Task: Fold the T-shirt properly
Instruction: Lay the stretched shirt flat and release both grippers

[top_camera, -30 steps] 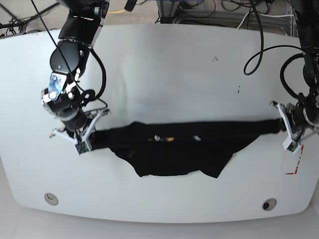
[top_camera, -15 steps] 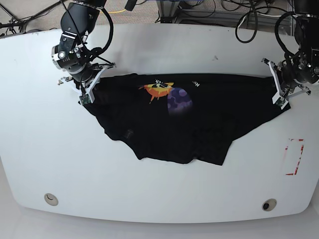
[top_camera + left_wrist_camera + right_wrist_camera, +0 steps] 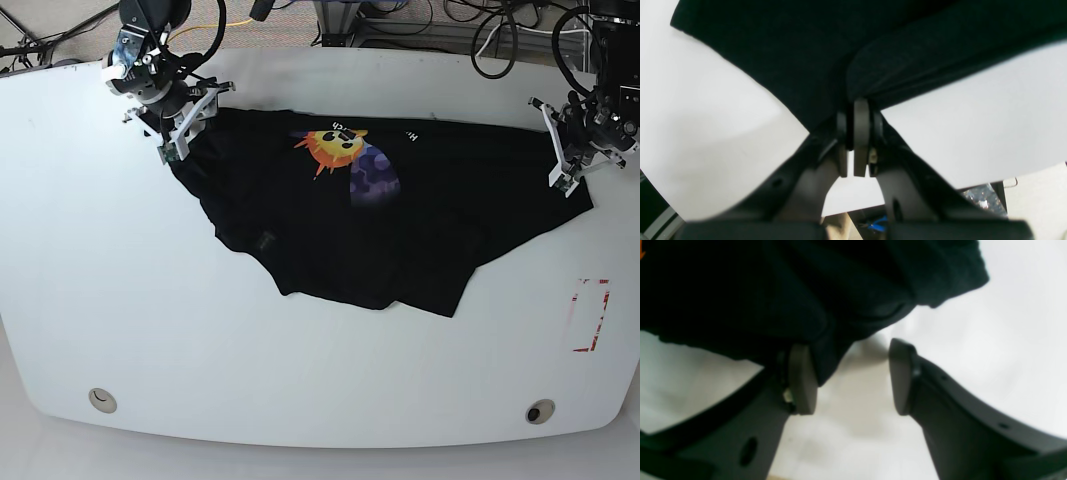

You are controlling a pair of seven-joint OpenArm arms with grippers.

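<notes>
The black T-shirt (image 3: 380, 225) lies spread on the white table (image 3: 300, 380), print side up, with the orange sun face and purple patch (image 3: 345, 155) near its far edge. My left gripper (image 3: 563, 172) is at the shirt's right corner. In the left wrist view it (image 3: 858, 111) is shut on a fold of the black cloth (image 3: 813, 50). My right gripper (image 3: 172, 138) is at the shirt's far-left corner. In the right wrist view it (image 3: 850, 376) is open, with the cloth (image 3: 773, 296) draped against one fingertip (image 3: 801, 380).
A red marking (image 3: 590, 315) is on the table at the right. Two round holes (image 3: 102, 399) (image 3: 540, 411) sit near the front edge. Cables and stands crowd the floor behind the far edge (image 3: 400, 20).
Both arms have moved toward the far side of the table, taking the shirt with them. It went from a stretched, hanging strip to lying flat with the print showing.
</notes>
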